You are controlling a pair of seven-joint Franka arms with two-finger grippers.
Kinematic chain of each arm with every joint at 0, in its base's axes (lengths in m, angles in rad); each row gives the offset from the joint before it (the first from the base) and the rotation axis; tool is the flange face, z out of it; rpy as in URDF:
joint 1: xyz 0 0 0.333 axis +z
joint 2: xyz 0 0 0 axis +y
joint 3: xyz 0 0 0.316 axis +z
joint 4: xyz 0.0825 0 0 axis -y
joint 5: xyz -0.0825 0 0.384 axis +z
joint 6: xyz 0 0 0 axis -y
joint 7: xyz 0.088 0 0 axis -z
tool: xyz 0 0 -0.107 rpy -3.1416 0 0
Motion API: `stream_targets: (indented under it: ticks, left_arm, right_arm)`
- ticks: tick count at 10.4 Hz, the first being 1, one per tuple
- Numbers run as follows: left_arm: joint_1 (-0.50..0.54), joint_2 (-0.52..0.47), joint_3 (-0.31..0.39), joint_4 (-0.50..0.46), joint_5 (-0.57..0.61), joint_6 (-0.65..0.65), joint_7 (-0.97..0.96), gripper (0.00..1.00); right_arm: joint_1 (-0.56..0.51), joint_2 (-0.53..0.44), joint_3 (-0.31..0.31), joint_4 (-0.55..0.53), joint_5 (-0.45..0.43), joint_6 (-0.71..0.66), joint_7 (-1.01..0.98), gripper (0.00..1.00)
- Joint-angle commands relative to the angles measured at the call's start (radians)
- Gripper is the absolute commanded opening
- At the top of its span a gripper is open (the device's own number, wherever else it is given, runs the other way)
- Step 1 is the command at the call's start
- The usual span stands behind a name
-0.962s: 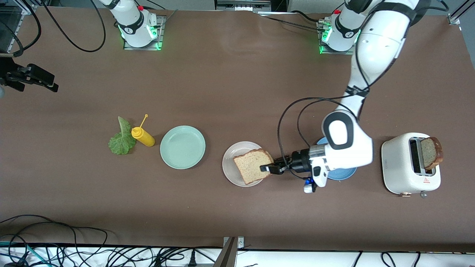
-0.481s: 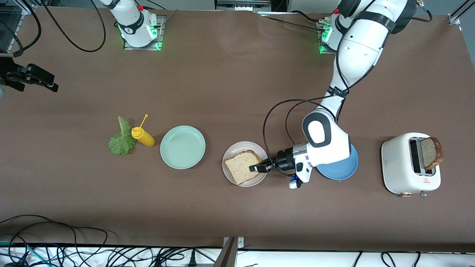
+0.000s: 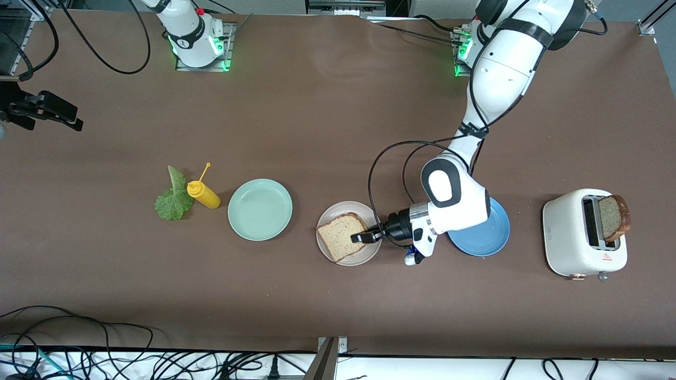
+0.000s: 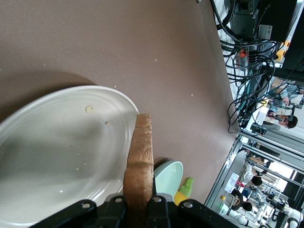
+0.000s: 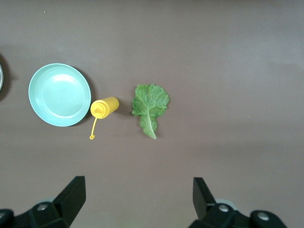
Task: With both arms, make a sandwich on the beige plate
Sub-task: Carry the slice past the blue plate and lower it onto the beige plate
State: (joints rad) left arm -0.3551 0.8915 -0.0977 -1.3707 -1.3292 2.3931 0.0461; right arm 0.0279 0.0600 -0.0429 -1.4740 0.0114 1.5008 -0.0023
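My left gripper (image 3: 362,237) (image 4: 139,203) is shut on one edge of a brown bread slice (image 3: 340,236) (image 4: 140,156). It holds the slice flat and low over the beige plate (image 3: 343,208) (image 4: 57,142); I cannot tell whether they touch. A second bread slice (image 3: 613,216) sticks up out of the white toaster (image 3: 567,232) at the left arm's end of the table. The green lettuce leaf (image 3: 171,200) (image 5: 149,102) lies on the table toward the right arm's end. My right gripper (image 5: 137,186) hangs open and empty high over the table beside the lettuce.
A yellow squeeze bottle (image 3: 205,195) (image 5: 105,107) lies beside the lettuce. The mint-green plate (image 3: 260,209) (image 5: 59,95) sits between the bottle and the beige plate. A blue plate (image 3: 488,237) lies partly under the left arm. Cables run along the table's near edge.
The left gripper has carried the bread slice toward the right arm's end, from the beige plate's rim to over its middle. The right gripper has not moved.
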Motion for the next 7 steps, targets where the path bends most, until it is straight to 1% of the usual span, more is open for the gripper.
stream_targets:
  ticks: [1,4,5,6,7]
  left_arm:
    - [-0.01,-0.008,0.01,-0.019,-0.034,0.012,0.044,0.0]
    - [-0.011,-0.006,0.009,-0.031,-0.033,0.014,0.079,0.0]
    - [-0.01,-0.008,0.009,-0.036,-0.03,0.012,0.11,0.23]
    - [-0.008,-0.014,0.009,-0.042,-0.03,0.012,0.139,0.98]
    - [-0.007,-0.019,0.01,-0.042,-0.028,0.012,0.156,1.0]
  right_arm:
    - [-0.003,0.007,0.0,0.023,0.019,-0.016,0.01,1.0]
    - [-0.003,0.007,0.0,0.023,0.019,-0.016,0.01,1.0]
    - [-0.002,0.007,0.0,0.023,0.019,-0.016,0.01,1.0]
    - [-0.003,0.007,0.0,0.023,0.019,-0.016,0.008,1.0]
    - [-0.003,0.007,0.0,0.023,0.019,-0.016,0.01,1.0]
